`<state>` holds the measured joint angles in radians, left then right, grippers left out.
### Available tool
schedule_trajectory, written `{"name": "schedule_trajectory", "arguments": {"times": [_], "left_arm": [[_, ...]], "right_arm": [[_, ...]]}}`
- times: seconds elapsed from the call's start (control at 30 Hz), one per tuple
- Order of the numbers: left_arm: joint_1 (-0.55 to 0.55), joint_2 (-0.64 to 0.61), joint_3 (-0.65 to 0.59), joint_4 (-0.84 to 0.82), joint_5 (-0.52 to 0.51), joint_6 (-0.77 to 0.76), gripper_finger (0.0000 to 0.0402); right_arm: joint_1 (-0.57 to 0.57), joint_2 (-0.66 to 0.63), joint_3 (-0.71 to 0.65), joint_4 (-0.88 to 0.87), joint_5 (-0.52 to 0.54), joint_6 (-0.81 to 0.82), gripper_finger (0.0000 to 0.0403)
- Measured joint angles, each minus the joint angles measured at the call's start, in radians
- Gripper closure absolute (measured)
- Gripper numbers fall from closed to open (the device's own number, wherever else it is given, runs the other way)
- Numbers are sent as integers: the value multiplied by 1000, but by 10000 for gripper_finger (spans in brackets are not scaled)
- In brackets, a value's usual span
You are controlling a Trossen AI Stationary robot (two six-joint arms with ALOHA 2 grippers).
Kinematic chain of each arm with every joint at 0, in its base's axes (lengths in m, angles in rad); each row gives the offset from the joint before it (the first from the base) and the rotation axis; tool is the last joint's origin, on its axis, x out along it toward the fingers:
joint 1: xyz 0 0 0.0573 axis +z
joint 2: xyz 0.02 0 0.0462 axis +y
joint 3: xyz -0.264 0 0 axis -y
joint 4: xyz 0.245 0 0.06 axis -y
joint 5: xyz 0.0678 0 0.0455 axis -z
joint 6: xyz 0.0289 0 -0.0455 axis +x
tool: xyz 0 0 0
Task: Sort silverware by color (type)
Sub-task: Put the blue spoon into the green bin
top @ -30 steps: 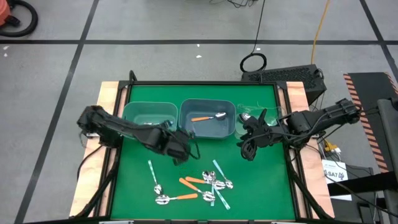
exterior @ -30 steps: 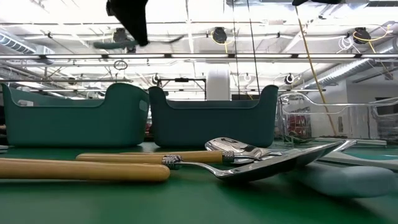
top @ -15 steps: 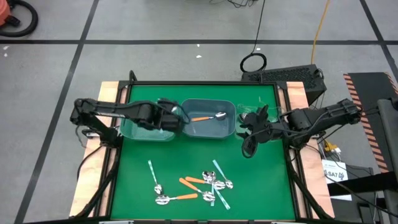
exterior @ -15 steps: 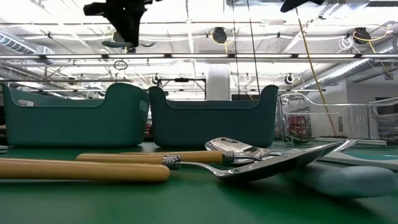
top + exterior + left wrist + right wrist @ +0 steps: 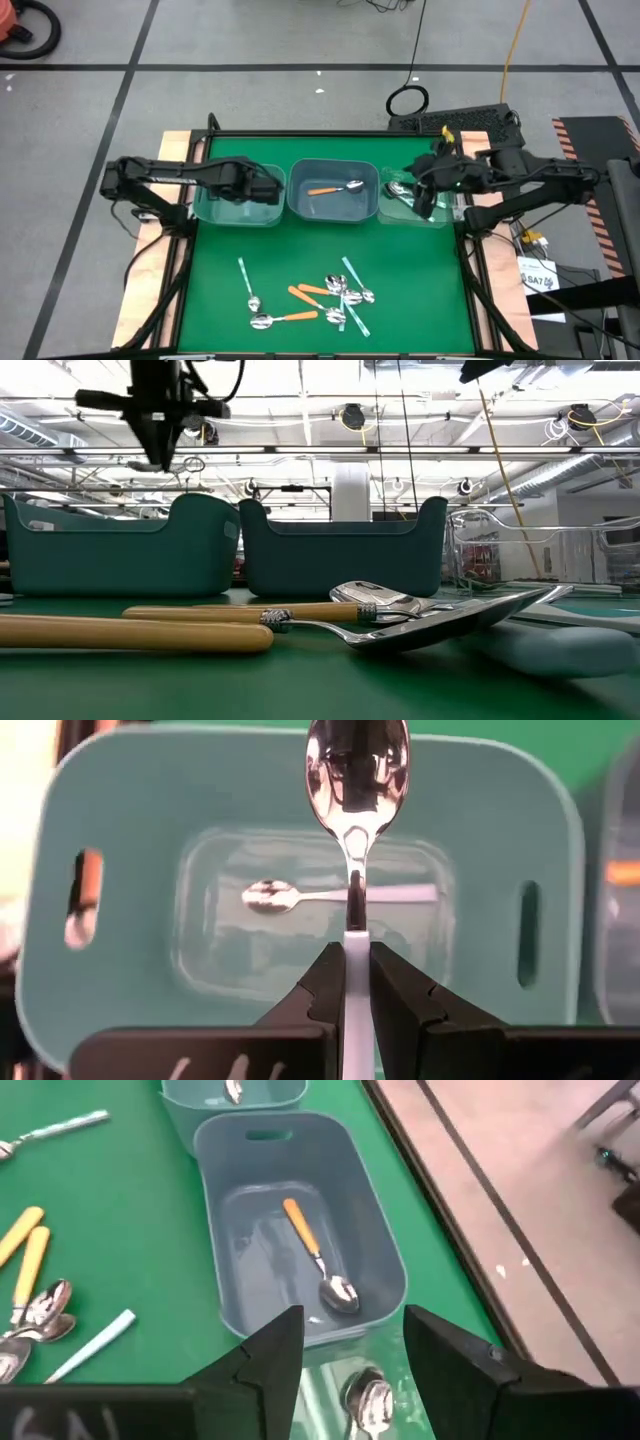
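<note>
Left gripper (image 5: 349, 982): it is above the left bin (image 5: 240, 185). Its two dark fingers are pinched tight on the thin pale blue handle of a held spoon (image 5: 355, 780).
Held spoon: its round bowl is shiny metal like a mirror. It points away from the gripper, over the bin.
Left bin: a see-through blue-green box with round corners and a slot in each end wall. One pale-handled spoon (image 5: 335, 897) lies flat on its floor.
Right gripper (image 5: 345, 1342): it hangs over the clear bin (image 5: 402, 203) at the right. Its fingers are spread apart and hold nothing.
Middle bin (image 5: 333, 190): a smooth blue-grey box. One orange-handled spoon (image 5: 334, 188) lies inside it.
Clear bin: it is see-through like glass. A metal spoon bowl (image 5: 369, 1401) shows in it.
Spoon pile (image 5: 315, 301): the other spoons lie loose at the front of the table. Their handles are orange, light blue and teal, and some cross each other.
Table (image 5: 225, 260): a flat green mat with pale wood edges on both sides.
Room: a grey floor with dark lines. A yellow cable (image 5: 514, 45) and a black cable loop (image 5: 407, 101) lie behind the table.
</note>
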<state>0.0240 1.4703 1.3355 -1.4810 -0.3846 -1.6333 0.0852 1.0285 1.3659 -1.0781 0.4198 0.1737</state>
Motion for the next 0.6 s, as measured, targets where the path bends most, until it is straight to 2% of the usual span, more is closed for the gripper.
{"name": "schedule_trajectory", "arguments": {"times": [0.13, 0.4, 0.6], "left_arm": [[0, 1, -67, 50, 1, -169, 370], [0, 11, -148, 93, 10, -388, 370], [15, 40, -168, 60, 18, -442, 368]], "right_arm": [[-27, -32, 0, 2, -4, -56, 236], [-56, -57, 0, 8, -5, -181, 236], [-72, -54, 0, 12, -39, -205, 236]]}}
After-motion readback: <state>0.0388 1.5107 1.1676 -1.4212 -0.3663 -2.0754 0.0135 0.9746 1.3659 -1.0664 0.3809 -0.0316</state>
